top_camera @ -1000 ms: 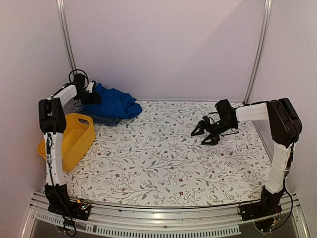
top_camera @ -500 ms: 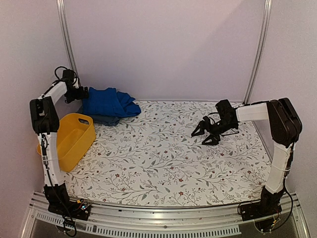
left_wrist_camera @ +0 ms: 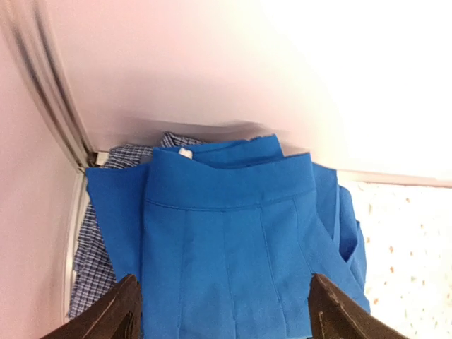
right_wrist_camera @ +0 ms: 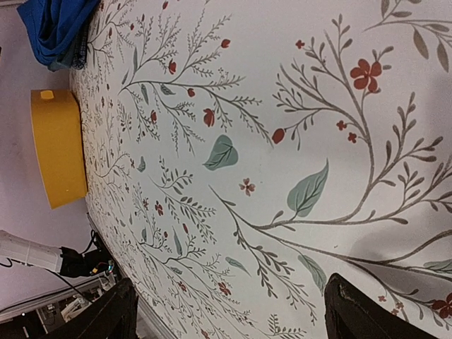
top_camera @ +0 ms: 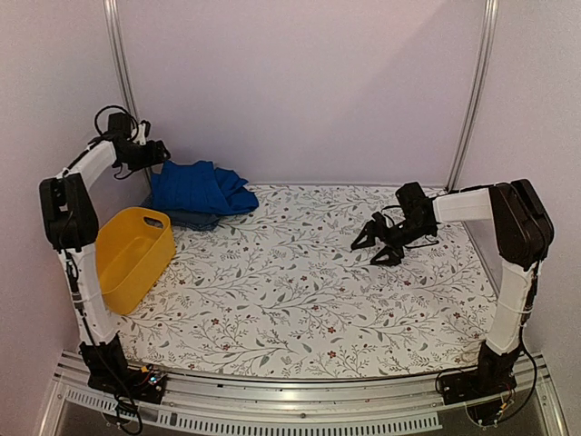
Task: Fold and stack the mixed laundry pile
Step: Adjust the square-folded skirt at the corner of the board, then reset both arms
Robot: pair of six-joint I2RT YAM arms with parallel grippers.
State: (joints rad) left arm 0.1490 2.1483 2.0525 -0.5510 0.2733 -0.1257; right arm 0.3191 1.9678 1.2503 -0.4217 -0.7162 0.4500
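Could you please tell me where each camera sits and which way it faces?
Top external: above and behind the bases, looking down over the table; both arms show.
Left wrist: by the left gripper, looking down at the royal-blue garment on the checked shirt; fingertips at bottom.
Right wrist: by the right gripper, low over the table, facing the yellow tub; fingertips at bottom.
Shared: all three show the royal-blue garment.

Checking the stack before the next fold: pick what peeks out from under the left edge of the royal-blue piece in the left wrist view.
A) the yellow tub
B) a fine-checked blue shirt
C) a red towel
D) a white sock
B: the fine-checked blue shirt shows from beneath the left edge of the royal-blue piece, which lies on top of it by the wall.
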